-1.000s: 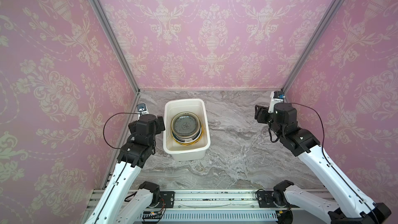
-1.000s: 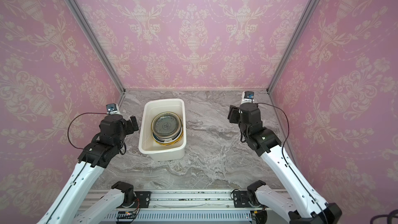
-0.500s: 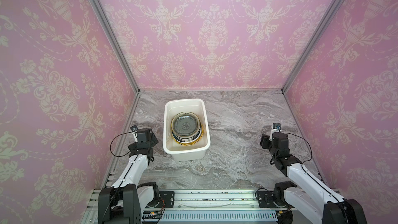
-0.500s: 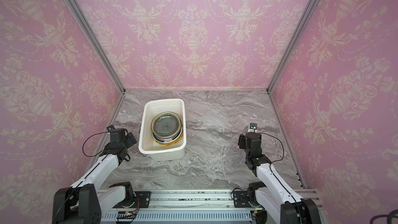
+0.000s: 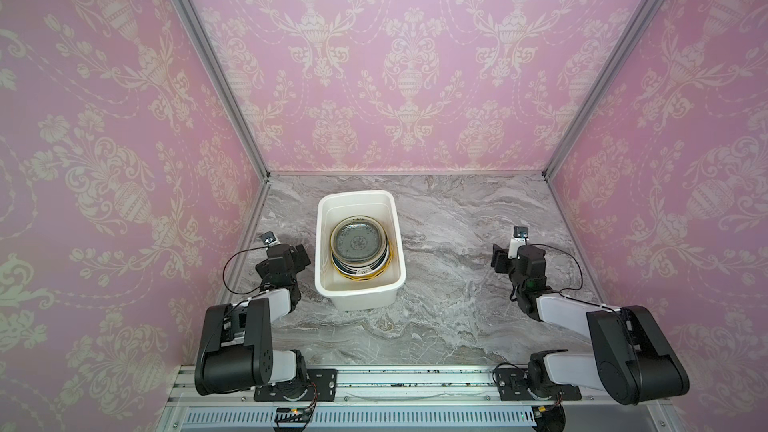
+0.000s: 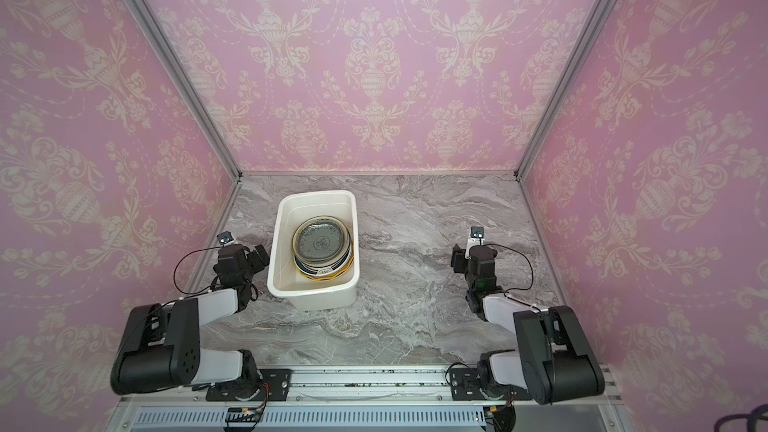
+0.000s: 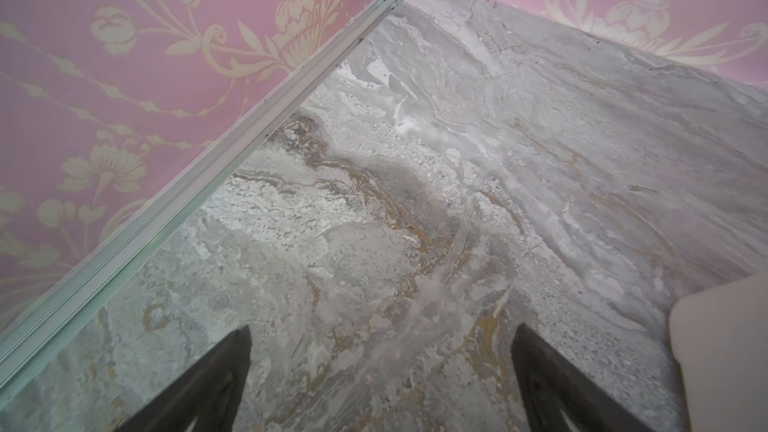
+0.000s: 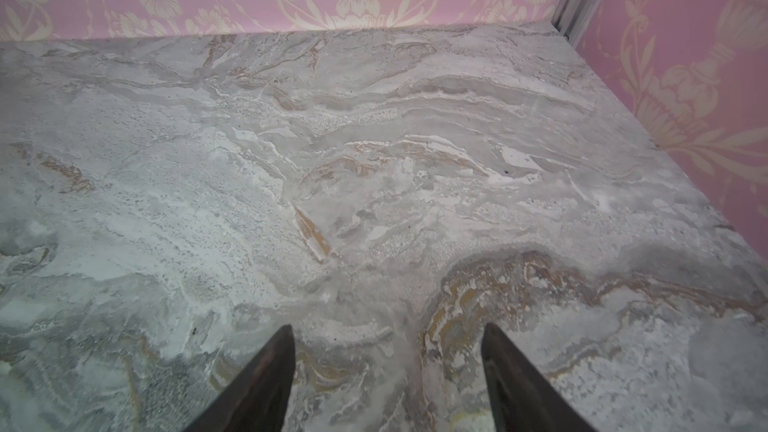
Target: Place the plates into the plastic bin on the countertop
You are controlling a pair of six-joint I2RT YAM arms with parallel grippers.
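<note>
The white plastic bin stands on the grey marble countertop, left of centre. Inside it lies a stack of plates, with a grey patterned one on top and dark-rimmed and yellow edges showing below. My left gripper hangs low beside the bin's left wall, open and empty. One corner of the bin shows in the left wrist view. My right gripper is over bare countertop well to the right of the bin, open and empty.
Pink patterned walls close in the left, back and right sides, with metal frame posts at the corners. A ribbed aluminium rail carrying both arm bases runs along the front edge. Both arms are folded low near it.
Both arms have come down from a raised reach and folded back toward the front rail. The plates and the bin have not moved.
</note>
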